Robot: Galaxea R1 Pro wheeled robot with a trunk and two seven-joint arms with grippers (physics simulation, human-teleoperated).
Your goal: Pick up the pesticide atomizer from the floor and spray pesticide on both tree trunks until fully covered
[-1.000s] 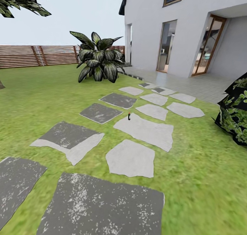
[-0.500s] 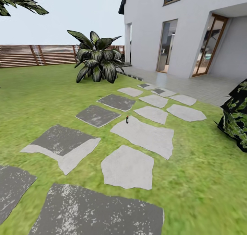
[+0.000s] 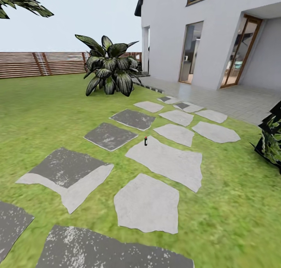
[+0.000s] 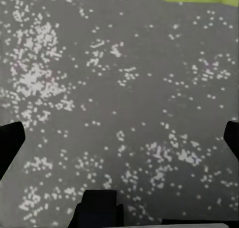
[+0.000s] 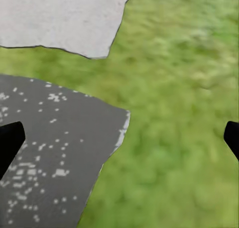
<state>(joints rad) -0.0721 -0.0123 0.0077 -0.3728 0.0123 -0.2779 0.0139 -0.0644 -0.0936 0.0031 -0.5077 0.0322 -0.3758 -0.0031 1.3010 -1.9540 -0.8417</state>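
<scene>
The tiny black upright pesticide atomizer (image 3: 146,141) stands at twelve o'clock, well ahead; both grippers' jaws gape wide, empty. Overrunning could topple it.

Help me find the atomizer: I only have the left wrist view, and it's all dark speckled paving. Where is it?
Observer: In the head view, the pesticide atomizer stands ahead, at the far corner of a pale stepping stone.
Operator: What lies between us and it?
Observer: A second pale stone, with strips of grass around it.
Operator: And my right arm?
Observer: The right gripper is open and empty, above a dark stone corner and grass.
</scene>
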